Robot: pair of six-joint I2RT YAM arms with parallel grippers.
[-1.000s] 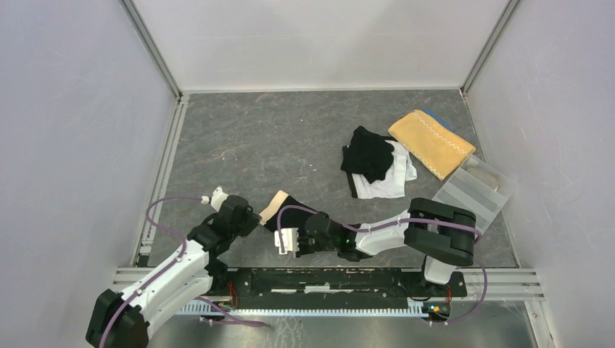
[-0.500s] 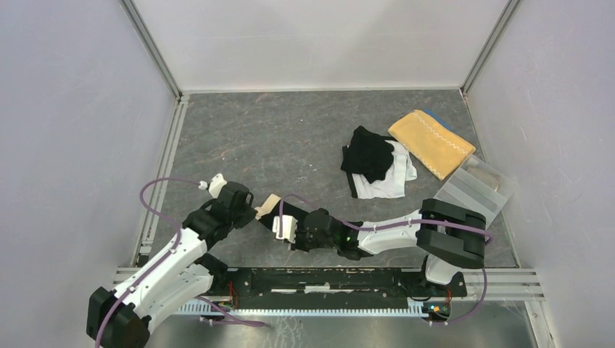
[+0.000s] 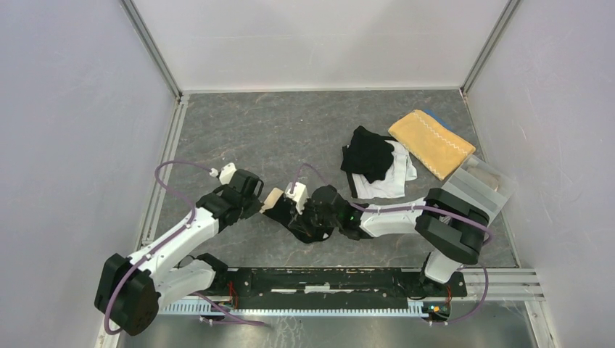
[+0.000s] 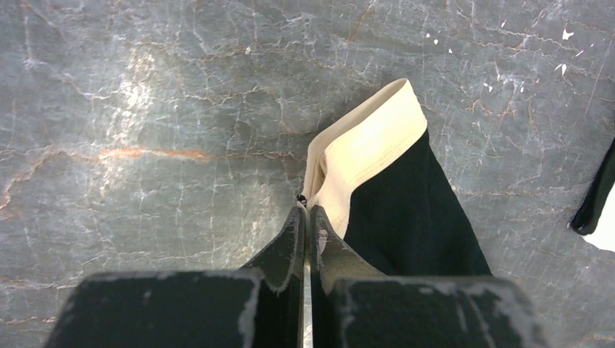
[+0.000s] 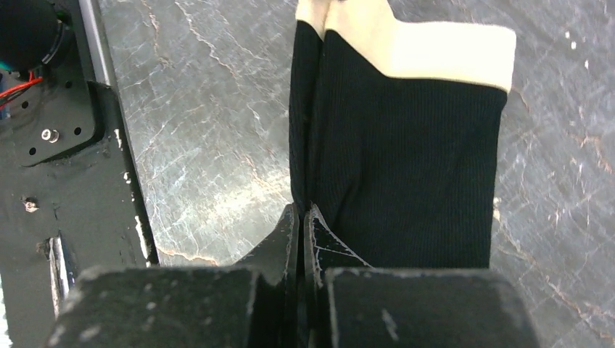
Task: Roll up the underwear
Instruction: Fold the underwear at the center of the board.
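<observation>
A black pair of underwear with a beige waistband (image 3: 278,203) is held between both grippers near the table's front middle. My left gripper (image 3: 259,207) is shut on the edge of the beige waistband (image 4: 366,141), its tips (image 4: 306,210) pinching the cloth. My right gripper (image 3: 297,215) is shut on a fold of the black cloth (image 5: 406,159), its tips (image 5: 301,210) closed on it. The garment hangs folded lengthwise just above the grey table. More underwear lies in a pile at the right: a black piece (image 3: 368,154) on top of a white piece (image 3: 395,183).
A mustard-yellow towel (image 3: 432,142) lies at the back right. A clear plastic tray (image 3: 475,192) stands by the right wall. The black rail (image 3: 319,279) with the arm bases runs along the near edge. White walls close in three sides.
Both grippers have moved away from the near edge towards the middle of the table, carrying the black underwear with them. The right wrist has turned. Both have stayed shut.
</observation>
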